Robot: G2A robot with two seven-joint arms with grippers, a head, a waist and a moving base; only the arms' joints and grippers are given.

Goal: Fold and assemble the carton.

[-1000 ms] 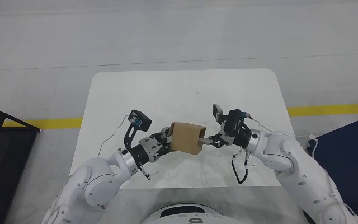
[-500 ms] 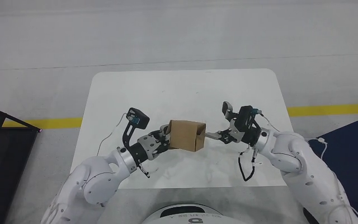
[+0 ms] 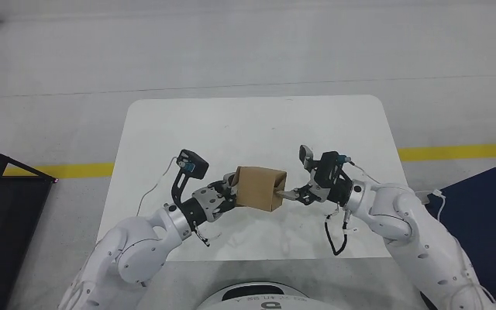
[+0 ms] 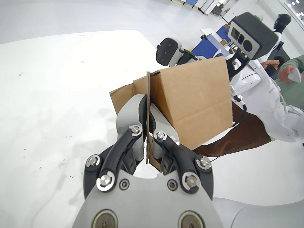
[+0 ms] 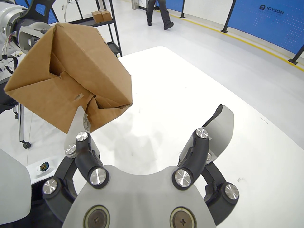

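A brown carton (image 3: 258,189) is held above the white table (image 3: 256,124), between my two arms. My left gripper (image 3: 227,188) is shut on a flap at the carton's left end; in the left wrist view the flap edge (image 4: 147,119) stands clamped between the pads of the left gripper (image 4: 147,112). My right gripper (image 3: 293,182) is open at the carton's right end. In the right wrist view one fingertip (image 5: 77,119) of that right gripper (image 5: 149,117) presses on the folded-in end flaps of the carton (image 5: 71,72), and the other finger (image 5: 220,119) stands free over the table.
A black cable (image 3: 335,236) hangs from the right arm near the table's front edge. A dark rack (image 3: 15,201) stands on the floor to the left of the table. Bare tabletop lies behind and beside the carton.
My right gripper drew back to the right, off the carton, then returned; its finger is against the end flaps again. The left gripper has kept hold, and the carton has tilted slightly.
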